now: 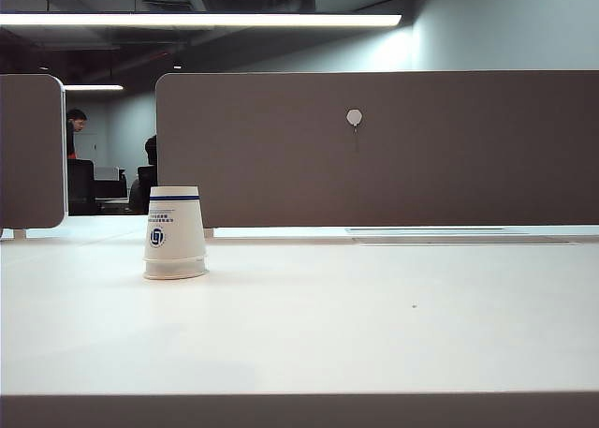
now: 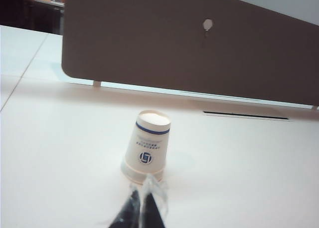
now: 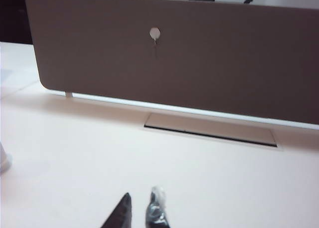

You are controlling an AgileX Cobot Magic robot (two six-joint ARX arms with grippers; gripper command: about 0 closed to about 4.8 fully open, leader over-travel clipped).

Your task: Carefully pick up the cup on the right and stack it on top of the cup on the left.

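Standing upside down on the matte white table (image 1: 374, 334), left of centre, two nested tapered paper cups (image 1: 175, 233) form one stack. Well back from it, the left gripper (image 2: 141, 204) is pressed together; the right gripper (image 3: 142, 210), narrowly parted, holds nothing.

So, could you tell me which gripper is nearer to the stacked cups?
Left. The left gripper sits some way in front of the stacked cups, while the right gripper is well off to their side, empty.
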